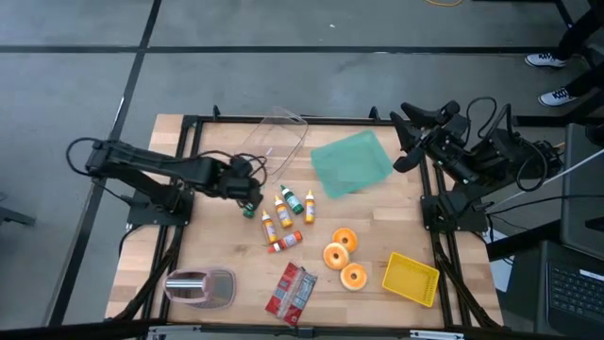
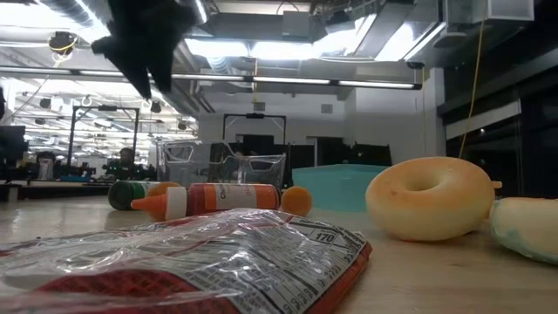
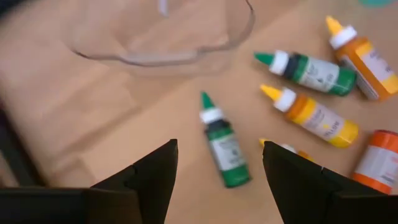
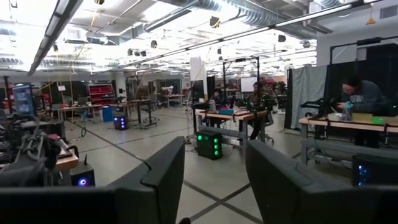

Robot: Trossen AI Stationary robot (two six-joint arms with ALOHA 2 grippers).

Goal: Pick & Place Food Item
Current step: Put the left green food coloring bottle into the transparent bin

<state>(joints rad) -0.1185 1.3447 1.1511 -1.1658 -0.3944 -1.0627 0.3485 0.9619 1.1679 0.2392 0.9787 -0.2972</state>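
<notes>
Lying beneath left end effector point(image 3: 217, 168), green bottle point(image 3: 224, 149)

Bottles point(image 1: 283, 219) between clear tub point(image 1: 279, 132), donuts point(image 1: 342, 255).

Bare wood point(image 3: 124, 143) between clear container point(image 3: 161, 37) and bottle cluster point(image 3: 311, 93).

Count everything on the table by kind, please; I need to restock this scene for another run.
Small bottles: 6
Doughnuts: 3
Snack packet: 1
Clear tub: 1
Teal bin: 1
Yellow tray: 1
Pink container: 1
Total: 14
</notes>
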